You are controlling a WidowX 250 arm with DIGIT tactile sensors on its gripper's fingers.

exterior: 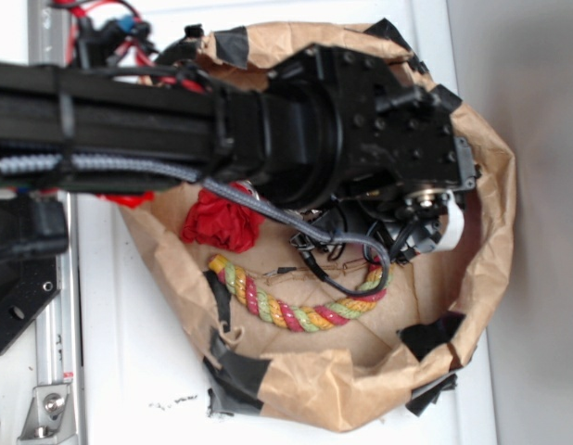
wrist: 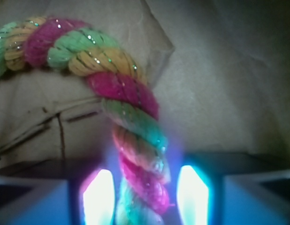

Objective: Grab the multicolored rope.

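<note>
Between parted jaws: multicolored rope [wrist: 135, 154] end (contact unclear), inside paper bag [exterior: 361, 399].

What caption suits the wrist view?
Multicolored rope curving down between the claw fingers, over brown paper.

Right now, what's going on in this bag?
The robot arm is reaching into a brown paper bag for the multicolored rope. In the wrist view, one end of the rope runs between the gripper jaws, which look near it on both sides; contact isn't clear. A red cloth ball lies beside the rope.
</note>
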